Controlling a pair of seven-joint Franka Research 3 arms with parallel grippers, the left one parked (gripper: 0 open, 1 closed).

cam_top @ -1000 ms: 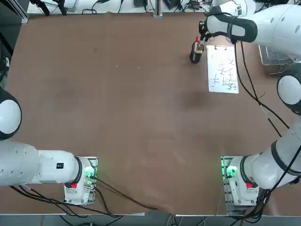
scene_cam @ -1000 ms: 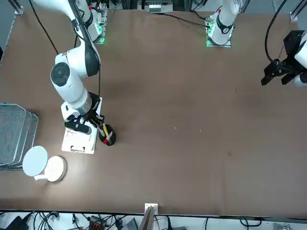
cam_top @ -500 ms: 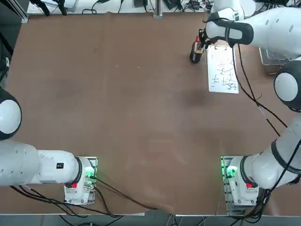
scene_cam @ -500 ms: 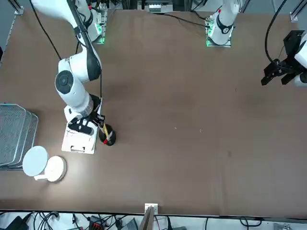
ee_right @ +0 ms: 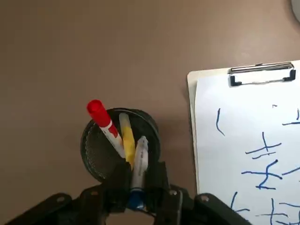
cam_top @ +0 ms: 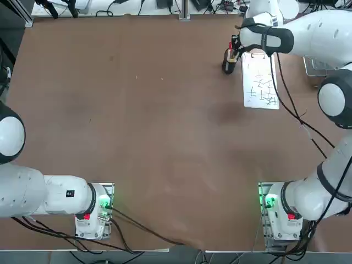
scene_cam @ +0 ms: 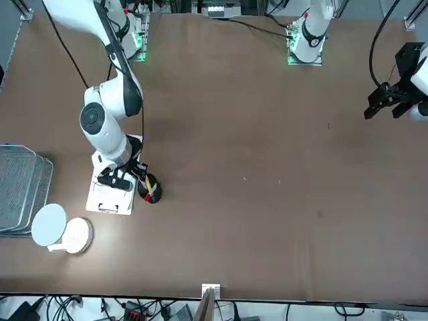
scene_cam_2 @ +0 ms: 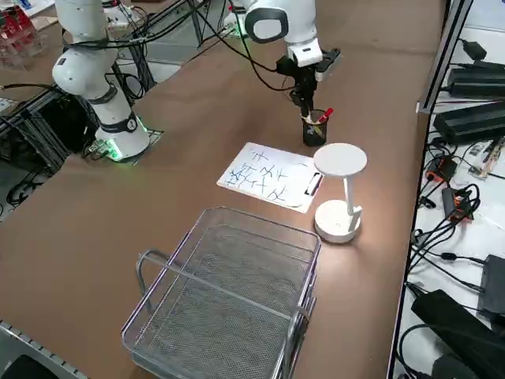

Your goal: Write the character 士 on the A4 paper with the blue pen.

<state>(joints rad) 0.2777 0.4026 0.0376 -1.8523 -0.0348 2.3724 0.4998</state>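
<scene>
The blue pen (ee_right: pixel 139 161), pale with a blue end, stands in a black mesh pen cup (ee_right: pixel 99 152) beside a red-topped pen (ee_right: pixel 104 123) and a yellow one (ee_right: pixel 126 136). My right gripper (ee_right: pixel 138 185) is directly over the cup and shut on the blue pen, a finger on each side of it. In the top view the gripper (cam_top: pixel 235 50) hangs above the cup (cam_top: pixel 227 66). The A4 paper (cam_top: pixel 260 82) lies on a clipboard just beside the cup, with blue strokes on it and its clip (ee_right: pixel 262 74) on the short edge.
A white desk lamp (scene_cam_2: pixel 339 197) stands next to the clipboard's clip end. A wire basket (scene_cam_2: pixel 229 292) sits beyond the paper at the table's right edge. Brown tabletop (cam_top: pixel 165 121) stretches to the left of the cup.
My right gripper has shifted a little toward the cup and come down over it, onto the pens. Cup and paper have not moved.
</scene>
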